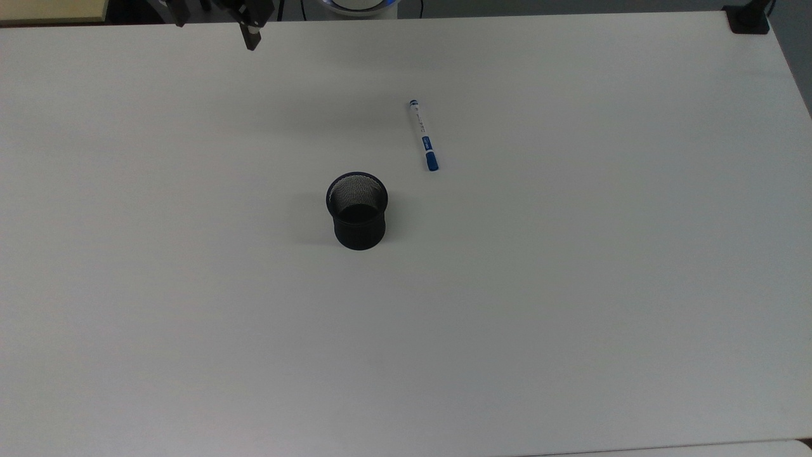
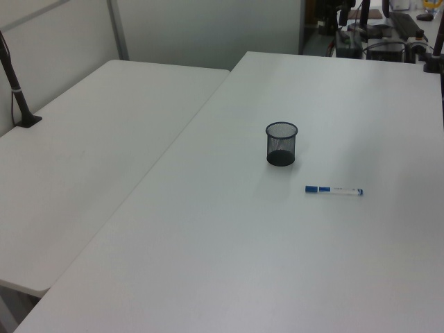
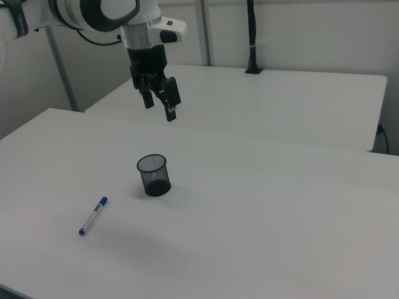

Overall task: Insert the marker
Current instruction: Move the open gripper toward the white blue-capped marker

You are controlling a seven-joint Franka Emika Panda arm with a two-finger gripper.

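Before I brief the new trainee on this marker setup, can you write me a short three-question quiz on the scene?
1. True or false: the marker lies flat on the table.
2. In the right view, the gripper is: A) gripping the marker, B) open in the air, C) inside the black mesh cup.
3. Fill in: the marker's cap is ____.

Key: 1 true. 2 B. 3 blue.

Even, soft overhead light fills the scene. The white table (image 1: pixel 571 285) shows no glare. The cup (image 1: pixel 357 211) casts a faint shadow. Focus is mildly soft.
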